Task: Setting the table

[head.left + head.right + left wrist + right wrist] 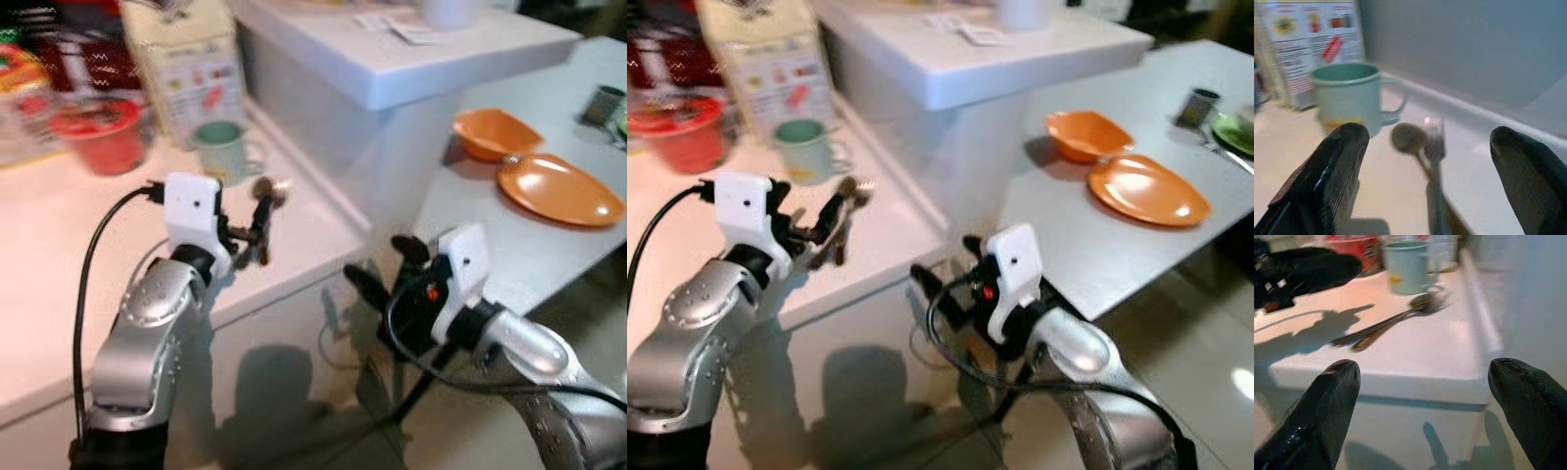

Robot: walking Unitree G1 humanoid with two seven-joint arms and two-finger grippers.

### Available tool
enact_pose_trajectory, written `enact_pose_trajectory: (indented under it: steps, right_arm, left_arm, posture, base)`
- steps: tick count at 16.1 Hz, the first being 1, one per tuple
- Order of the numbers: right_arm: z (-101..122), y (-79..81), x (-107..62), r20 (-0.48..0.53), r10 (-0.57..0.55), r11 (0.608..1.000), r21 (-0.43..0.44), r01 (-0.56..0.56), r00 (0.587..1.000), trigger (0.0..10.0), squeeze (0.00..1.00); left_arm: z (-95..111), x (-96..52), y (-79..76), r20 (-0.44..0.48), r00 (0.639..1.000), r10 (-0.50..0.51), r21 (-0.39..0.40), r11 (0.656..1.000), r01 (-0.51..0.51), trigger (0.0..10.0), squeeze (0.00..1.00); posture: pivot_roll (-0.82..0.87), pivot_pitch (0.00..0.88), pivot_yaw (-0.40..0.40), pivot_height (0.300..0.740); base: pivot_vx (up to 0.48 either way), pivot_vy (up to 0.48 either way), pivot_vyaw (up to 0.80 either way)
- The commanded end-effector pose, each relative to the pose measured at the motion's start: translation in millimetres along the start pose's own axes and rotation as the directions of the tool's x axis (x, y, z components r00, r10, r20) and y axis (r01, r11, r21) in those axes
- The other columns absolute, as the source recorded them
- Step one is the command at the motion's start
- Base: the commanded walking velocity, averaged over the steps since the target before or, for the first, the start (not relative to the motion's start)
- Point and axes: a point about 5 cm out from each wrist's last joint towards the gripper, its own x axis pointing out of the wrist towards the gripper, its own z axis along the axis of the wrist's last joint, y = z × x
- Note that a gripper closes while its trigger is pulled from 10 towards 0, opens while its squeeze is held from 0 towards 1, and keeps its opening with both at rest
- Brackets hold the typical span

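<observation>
Right now your left gripper (1430, 161) has its two black fingers spread wide and holds nothing; between them, on the white counter (1415, 352), lie a spoon (1406, 139) and a fork (1434, 147) crossed, handles toward you and heads toward the green mug (1349, 95). Come down so that one finger lands on each outer side of the two handles, close slowly, and take them near the middle of the handles so they don't swing when lifted; they look thin and flat on the surface, so my guess is the tips must nearly scrape the counter to get under. Keep away from the mug just beyond the heads. Your right gripper (1420, 396) is also wide open and empty, off the counter's front edge. The table (549, 245) with the orange bowl (495, 132) and orange plate (560, 189) stands to your right.
</observation>
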Motion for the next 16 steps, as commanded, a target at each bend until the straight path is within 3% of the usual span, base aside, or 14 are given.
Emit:
enact_pose_trajectory:
  steps: [1,5,6,12,16]
  right_arm:
    - [0.5,2.3,-3.4,-0.011,0.034,0.999,0.0,-0.034,0.999,10.0,0.0]
    - [0.0,1.6,-0.8,-0.039,0.042,0.998,-0.039,-0.044,0.998,10.0,0.0]
    - [0.3,0.6,0.3,-0.049,0.039,0.998,-0.055,-0.042,0.998,10.0,0.0]
    - [-6.7,-3.0,0.1,-0.117,-0.002,0.994,-0.11,-0.011,0.993,10.0,0.0]
    - [-8.4,-0.4,-0.9,-0.124,0.003,0.994,-0.11,-0.017,0.992,10.0,0.0]
  left_arm:
    - [-2.1,7.8,-4.0,-0.039,0.998,-0.042,-0.042,0.998,0.04,10.0,1.0]
    - [-8.6,25.8,-6.0,-0.093,0.992,-0.09,-0.081,0.993,0.083,10.0,1.0]
    - [-11.1,31.6,-5.7,-0.117,0.988,-0.104,-0.059,0.993,0.098,10.0,0.0]
    - [-23.0,60.3,-0.8,-0.188,0.978,-0.092,0.073,0.992,0.107,10.0,0.0]
    - [-31.5,67.8,-0.8,-0.221,0.97,-0.098,0.082,0.99,0.118,10.0,0.0]
  posture:
    - [0.03,0.0,-0.005,0.74]
    - [0.02,0.0,-0.007,0.74]
    - [0.02,0.0,-0.007,0.74]
    - [0.01,0.0,-0.001,0.74]
    - [0.0,0.0,0.012,0.74]
  base:
    - [0.0,0.0,0.0]
    - [0.0,0.0,0.0]
    - [0.0,0.0,0.0]
    - [0.0,0.0,0.0]
    - [0.0,0.0,0.0]
